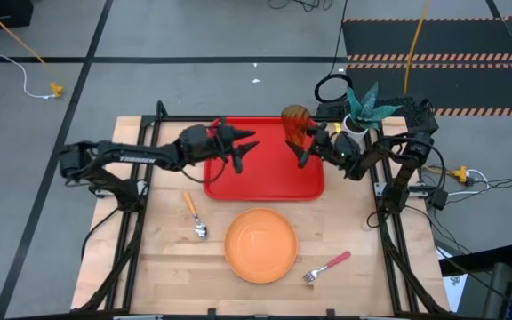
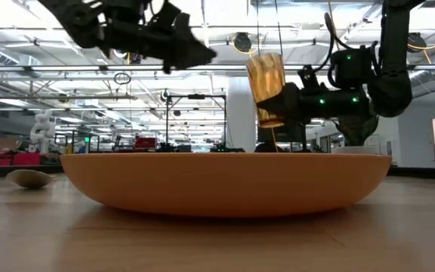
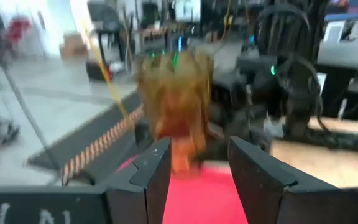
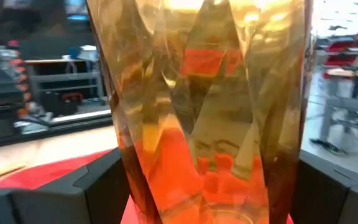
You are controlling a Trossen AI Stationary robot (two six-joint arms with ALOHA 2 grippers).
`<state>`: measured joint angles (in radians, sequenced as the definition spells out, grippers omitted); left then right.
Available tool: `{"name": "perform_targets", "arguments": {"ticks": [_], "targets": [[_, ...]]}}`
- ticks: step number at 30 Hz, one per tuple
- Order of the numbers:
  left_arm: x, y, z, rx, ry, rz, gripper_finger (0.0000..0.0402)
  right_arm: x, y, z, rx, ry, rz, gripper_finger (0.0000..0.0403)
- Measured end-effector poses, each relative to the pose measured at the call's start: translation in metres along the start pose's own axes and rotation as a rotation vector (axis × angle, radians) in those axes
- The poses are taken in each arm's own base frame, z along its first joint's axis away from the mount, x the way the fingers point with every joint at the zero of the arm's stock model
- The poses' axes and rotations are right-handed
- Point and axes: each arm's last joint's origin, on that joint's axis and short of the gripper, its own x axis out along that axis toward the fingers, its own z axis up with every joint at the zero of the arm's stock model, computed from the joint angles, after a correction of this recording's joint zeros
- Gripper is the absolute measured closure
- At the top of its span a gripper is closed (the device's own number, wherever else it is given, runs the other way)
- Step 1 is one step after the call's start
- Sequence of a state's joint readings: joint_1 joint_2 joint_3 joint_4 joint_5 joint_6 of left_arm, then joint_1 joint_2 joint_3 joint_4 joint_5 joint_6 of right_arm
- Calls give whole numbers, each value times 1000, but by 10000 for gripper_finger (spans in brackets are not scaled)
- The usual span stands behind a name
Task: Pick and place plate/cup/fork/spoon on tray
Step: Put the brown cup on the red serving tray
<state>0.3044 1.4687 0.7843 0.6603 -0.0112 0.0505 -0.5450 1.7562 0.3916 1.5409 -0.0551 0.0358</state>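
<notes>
Your right gripper (image 1: 305, 142) is clamped on the small translucent amber-brown tumbler (image 1: 295, 121), fingers pressed against its opposite walls, as the right wrist view shows with the faceted plastic filling the gap between them. The cup hangs in the air over the far right corner of the large bright red rectangular plastic tray (image 1: 265, 178); in the low view it rides well above the table, roughly upright with a slight lean. That height looks chosen to pass it across to your left gripper.

Your left gripper (image 1: 241, 147) is over the tray's far left part, its fingers parted and holding nothing, pointed toward the cup. It seems to be moving in on the cup, which the left wrist view, though smeared, shows close ahead.

The round flat orange plastic plate (image 1: 260, 245) lies on the light wooden table (image 1: 158, 267) near the front edge, just in front of the tray. The small spoon with an orange-yellow handle (image 1: 195, 214) lies left of the plate, and the small fork with a pink-red handle (image 1: 326, 267) lies right of it, towards the front right corner. All three are off the tray. A white pot with a green plant (image 1: 360, 114) stands at the far right edge, close behind your right arm, so mind it when you swing back.
</notes>
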Motion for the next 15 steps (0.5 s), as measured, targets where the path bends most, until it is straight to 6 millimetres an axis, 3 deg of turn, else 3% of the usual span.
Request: {"name": "perform_targets", "arguments": {"ticks": [6,15], "targets": [[28,-1,-21,22,75,-26,215,7,10,1,-11,10,39,78],[52,-3,-21,3,65,-41,149,6,21,-1,-46,26,102,78]]}}
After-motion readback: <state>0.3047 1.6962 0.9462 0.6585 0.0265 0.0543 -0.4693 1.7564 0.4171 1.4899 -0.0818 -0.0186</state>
